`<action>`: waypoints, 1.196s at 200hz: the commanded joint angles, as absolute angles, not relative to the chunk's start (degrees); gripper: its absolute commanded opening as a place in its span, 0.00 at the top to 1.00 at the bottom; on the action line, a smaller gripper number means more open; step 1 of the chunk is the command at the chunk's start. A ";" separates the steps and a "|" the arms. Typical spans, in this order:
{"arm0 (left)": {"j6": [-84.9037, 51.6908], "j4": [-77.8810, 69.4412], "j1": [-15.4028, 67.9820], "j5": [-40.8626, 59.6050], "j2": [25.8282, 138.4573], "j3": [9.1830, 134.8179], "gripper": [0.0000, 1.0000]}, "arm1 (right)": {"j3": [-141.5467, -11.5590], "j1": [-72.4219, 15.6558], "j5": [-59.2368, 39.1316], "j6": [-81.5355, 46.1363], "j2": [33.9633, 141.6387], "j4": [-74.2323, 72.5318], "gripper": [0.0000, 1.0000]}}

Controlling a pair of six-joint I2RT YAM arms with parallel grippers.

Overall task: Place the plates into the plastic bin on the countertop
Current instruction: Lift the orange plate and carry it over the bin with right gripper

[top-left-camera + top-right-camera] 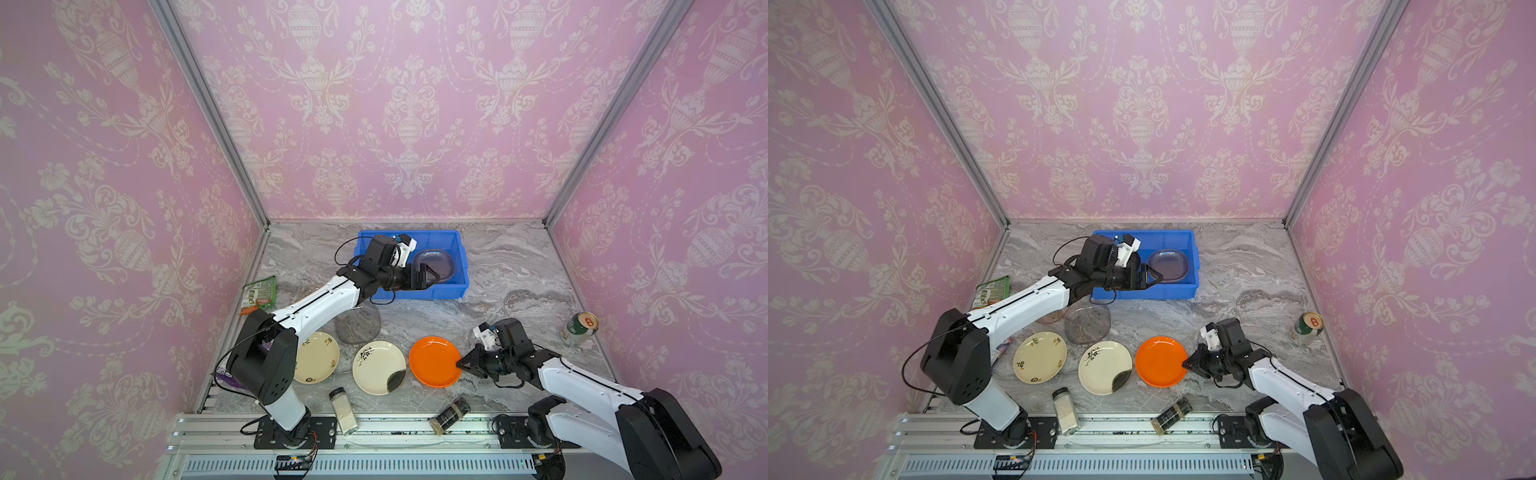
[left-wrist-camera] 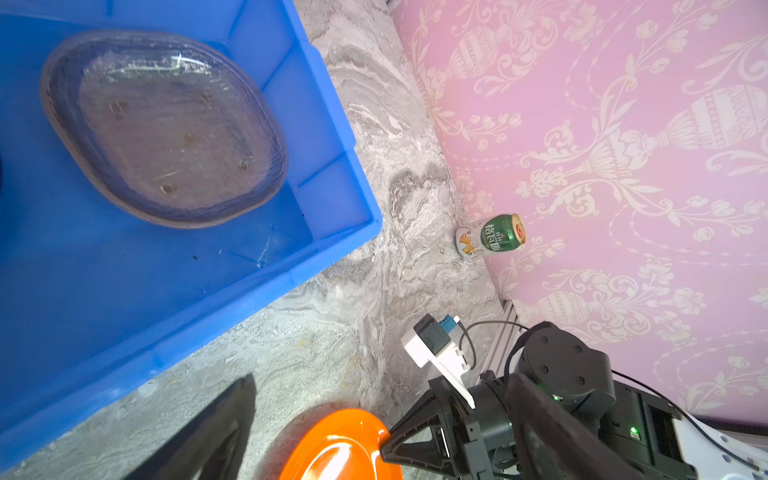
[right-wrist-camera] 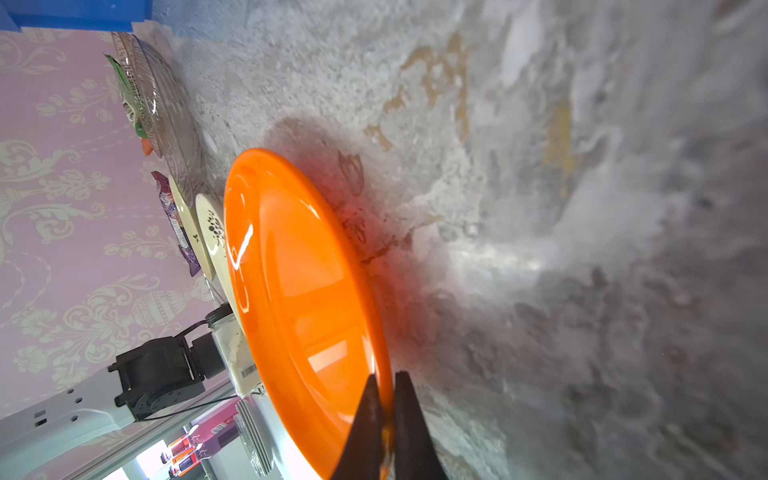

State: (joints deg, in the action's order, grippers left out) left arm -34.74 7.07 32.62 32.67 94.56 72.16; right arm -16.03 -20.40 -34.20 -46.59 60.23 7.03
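Far and left of centre, the left fingers [image 1: 430, 277] hang spread wide and empty over the plastic bin [image 1: 436, 292]. One translucent glass plate [image 1: 436, 264] already lies inside it. Nearer, on the counter [image 1: 498, 291], a grey glass plate [image 1: 359, 326], a cream plate [image 1: 316, 357] and a second cream plate [image 1: 376, 365] wait. Just right of them is the orange plate [image 1: 432, 361], its right rim pinched between the closed right fingers [image 3: 370, 399]. That hold takes only a thin, glossy edge, so on lifting the plate may pivot, sag or slip free. A carry toward the bin could also strike the left arm above it.
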 commanded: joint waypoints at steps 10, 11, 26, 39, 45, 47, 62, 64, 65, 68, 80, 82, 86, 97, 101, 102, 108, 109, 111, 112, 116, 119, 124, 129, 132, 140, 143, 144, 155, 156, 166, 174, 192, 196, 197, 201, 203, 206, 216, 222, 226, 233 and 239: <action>-32.31 9.59 29.98 28.80 92.91 76.46 0.03 | -25.49 -20.48 -29.90 -42.82 54.45 17.00 1.00; -32.37 9.59 29.93 28.72 92.82 76.60 0.04 | -25.71 -20.48 -29.85 -42.81 54.43 17.20 1.00; -32.72 9.26 28.07 26.76 92.32 78.03 0.04 | -30.23 -20.43 -29.59 -42.91 54.31 19.68 1.00; -32.91 9.23 26.25 25.07 92.26 79.11 0.03 | -35.51 -20.46 -28.40 -41.93 55.61 22.26 1.00; -32.96 9.69 25.37 24.47 92.41 79.94 0.03 | -38.66 -20.39 -27.43 -40.88 56.91 23.98 1.00; -32.96 9.96 25.11 24.38 92.49 80.25 0.03 | -39.10 -20.39 -27.01 -40.43 57.54 24.67 1.00; -33.00 12.06 22.75 22.39 93.38 82.58 0.04 | -47.64 -20.22 -24.65 -37.09 62.93 28.46 1.00; -33.06 12.35 22.41 22.08 93.48 82.89 0.04 | -48.65 -20.17 -24.16 -36.56 63.83 28.96 1.00; -33.10 12.46 22.23 21.98 93.59 83.06 0.04 | -49.29 -20.15 -23.94 -36.39 64.22 29.20 1.00; -33.21 12.75 21.75 21.60 93.72 83.44 0.04 | -51.17 -20.13 -23.44 -35.72 65.68 30.08 1.00; -33.93 13.44 19.69 20.66 94.41 84.81 0.04 | -58.19 -19.80 -21.13 -33.25 71.39 32.49 1.00; -34.10 13.49 19.34 20.63 94.51 85.01 0.04 | -59.48 -19.74 -20.68 -32.79 72.38 32.77 1.00; -34.37 13.43 18.75 20.78 94.70 85.45 0.04 | -61.64 -19.63 -19.91 -32.31 74.25 33.30 1.00; -34.62 14.16 17.39 20.79 95.26 86.89 0.05 | -66.50 -19.20 -19.04 -31.84 79.14 33.28 1.00; -34.57 14.66 16.96 20.64 95.51 87.39 0.05 | -69.44 -19.04 -18.94 -31.90 81.00 33.30 1.00; -34.51 14.75 16.87 20.60 95.53 87.51 0.05 | -69.96 -18.97 -19.01 -31.90 81.59 33.30 1.00; -34.09 15.31 16.48 20.36 95.91 88.04 0.05 | -72.40 -18.81 -19.19 -32.11 84.16 33.01 1.00; -34.01 15.43 16.42 20.29 95.94 88.14 0.05 | -72.72 -18.77 -19.22 -32.14 84.53 32.90 1.00; -33.86 15.68 16.32 20.10 96.03 88.28 0.05 | -73.44 -18.75 -19.44 -32.29 85.36 32.64 1.00; -33.80 15.79 16.29 20.03 96.09 88.31 0.05 | -73.77 -18.74 -19.48 -32.36 85.75 32.45 1.00; -33.57 16.34 16.09 19.74 96.28 88.60 0.05 | -75.03 -18.72 -19.87 -32.61 87.22 31.63 1.00; -33.40 16.49 15.94 19.59 96.35 88.61 0.05 | -75.90 -18.70 -20.06 -32.90 88.28 31.09 1.00; -33.32 16.52 15.75 19.50 96.51 88.53 0.04 | -77.33 -18.71 -20.08 -33.40 90.03 30.07 1.00; -33.23 16.38 15.61 19.48 96.65 88.23 0.05 | -78.54 -18.72 -20.00 -33.84 91.61 29.07 1.00; -33.27 16.35 15.50 19.45 96.82 88.15 0.05 | -79.32 -18.72 -19.93 -33.92 92.65 28.55 1.00; -33.38 16.48 15.30 19.41 97.31 87.94 0.05 | -81.37 -18.78 -19.50 -35.22 95.17 27.21 1.00; -33.37 16.43 15.28 19.64 97.46 87.78 0.05 | -82.05 -18.81 -19.40 -35.77 96.08 26.71 1.00; -33.39 16.39 15.29 19.75 97.55 87.75 0.05 | -82.29 -18.81 -19.32 -35.86 96.34 26.58 1.00; -33.44 16.18 15.21 19.95 98.25 87.30 0.05 | -84.62 -18.87 -18.69 -37.01 99.26 24.74 1.00; -33.46 16.18 15.21 19.95 98.34 87.24 0.05 | -84.85 -18.88 -18.71 -37.09 99.46 24.58 1.00; -33.78 15.75 15.19 20.19 98.97 86.78 0.05 | -87.55 -18.98 -18.24 -37.81 102.40 23.99 1.00; -34.04 15.07 15.03 20.43 99.36 86.41 0.05 | -89.61 -19.05 -18.12 -38.24 104.55 24.00 1.00; -34.69 13.48 14.69 21.45 100.45 86.11 0.05 | -93.62 -19.42 -18.51 -39.02 109.10 23.65 1.00; -34.71 13.32 14.60 21.68 100.79 86.21 0.04 | -94.56 -19.50 -18.61 -39.17 110.08 23.75 1.00; -34.71 13.34 14.55 21.78 100.84 86.26 0.05 | -94.74 -19.55 -18.62 -39.14 110.28 23.74 1.00; -34.67 13.20 14.48 22.01 101.25 86.38 0.05 | -95.64 -19.72 -18.80 -39.23 111.24 23.88 1.00; -34.71 13.19 14.43 22.09 101.42 86.46 0.05 | -96.13 -19.80 -18.83 -39.27 111.75 23.90 1.00; -34.69 13.13 14.42 22.32 101.66 86.59 0.05 | -96.69 -19.90 -18.87 -39.33 112.41 24.13 1.00; -34.77 12.95 14.24 23.00 102.50 86.90 0.04 | -98.43 -20.27 -18.79 -39.46 114.35 24.41 1.00; -34.80 12.69 14.11 23.40 102.82 87.00 0.04 | -99.30 -20.47 -18.55 -39.53 115.36 24.56 1.00; -34.96 12.54 14.02 23.53 102.98 86.95 0.05 | -99.84 -20.58 -18.59 -39.59 115.99 24.66 1.00; -35.07 12.31 13.93 23.92 103.39 86.88 0.04 | -100.64 -20.82 -18.64 -39.76 117.12 24.70 1.00; -35.15 12.03 13.89 24.00 103.52 86.79 0.05 | -101.23 -21.06 -18.75 -39.94 118.14 24.73 1.00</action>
